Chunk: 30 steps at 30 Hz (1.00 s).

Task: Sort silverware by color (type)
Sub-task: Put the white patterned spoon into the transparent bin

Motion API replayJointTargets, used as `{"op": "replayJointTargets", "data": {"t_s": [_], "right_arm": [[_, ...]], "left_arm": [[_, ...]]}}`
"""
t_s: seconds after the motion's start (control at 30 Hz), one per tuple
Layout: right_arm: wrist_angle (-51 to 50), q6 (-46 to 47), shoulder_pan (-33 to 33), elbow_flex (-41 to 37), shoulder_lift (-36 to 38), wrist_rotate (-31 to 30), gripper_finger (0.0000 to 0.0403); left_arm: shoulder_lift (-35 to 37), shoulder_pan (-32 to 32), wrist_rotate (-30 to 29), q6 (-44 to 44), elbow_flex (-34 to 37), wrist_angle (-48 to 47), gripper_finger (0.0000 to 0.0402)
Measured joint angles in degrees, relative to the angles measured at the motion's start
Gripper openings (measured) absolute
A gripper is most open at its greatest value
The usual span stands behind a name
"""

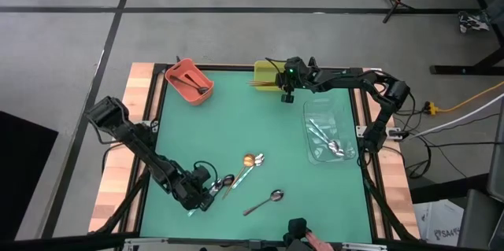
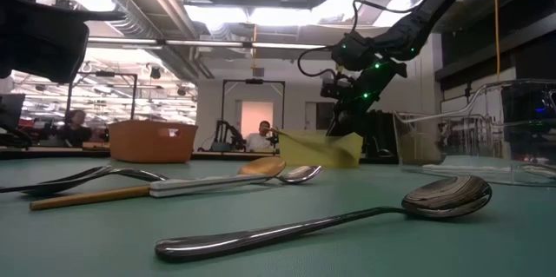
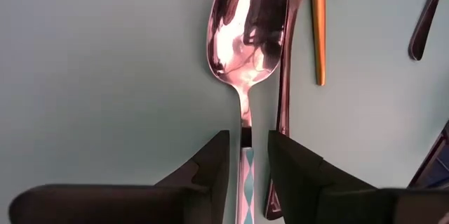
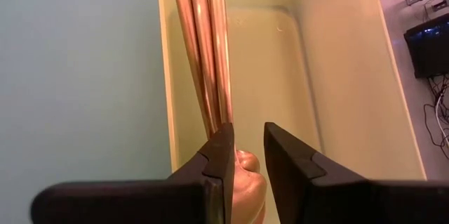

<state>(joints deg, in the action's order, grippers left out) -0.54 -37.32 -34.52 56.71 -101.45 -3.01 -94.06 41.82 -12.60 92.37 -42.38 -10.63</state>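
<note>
My left gripper [image 1: 207,195] [image 3: 248,147] is open and low over the table's near left. Its fingers stand on either side of the blue-and-white patterned handle [image 3: 246,175] of a shiny silver spoon [image 3: 245,34] that lies flat on the green mat, and they touch nothing. A dark spoon [image 3: 284,83] and a gold handle [image 3: 319,34] lie beside it. My right gripper [image 1: 287,92] [image 4: 249,147] is open and hangs above the yellow bin [image 1: 266,72]. Copper spoons [image 4: 203,55] lie in that bin, their handles sticking out over its rim.
An orange bin [image 1: 189,80] at the far left holds dark spoons. A clear bin [image 1: 327,129] on the right holds silver spoons. More spoons lie loose near the middle: a gold one [image 1: 249,160], a white-handled one [image 1: 257,161] and a dark shiny one [image 1: 264,201] [image 2: 347,216]. People sit in the room beyond.
</note>
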Motion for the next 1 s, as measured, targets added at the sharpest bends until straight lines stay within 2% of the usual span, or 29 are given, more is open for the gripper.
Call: {"op": "replayJointTargets", "data": {"t_s": [0.47, 0.83, 1.0], "right_arm": [[0.5, -0.4, 0.0, 0.0, 0.0, 0.0, 0.0069], [0.9, -0.5, 0.0, 0.0, 0.8, -0.3, 0.0069], [0.9, -0.5, 0.0, 0.0, 3.2, -0.5, 0.0069]], "left_arm": [[0.0, 0.0, -0.3, 0.1, 0.0, -0.3, 0.0092], [-0.1, 0.0, -0.4, 0.2, 0.1, -0.7, 0.0030], [-0.1, -0.1, -0.4, 0.2, 0.1, -0.3, 0.0016]]}}
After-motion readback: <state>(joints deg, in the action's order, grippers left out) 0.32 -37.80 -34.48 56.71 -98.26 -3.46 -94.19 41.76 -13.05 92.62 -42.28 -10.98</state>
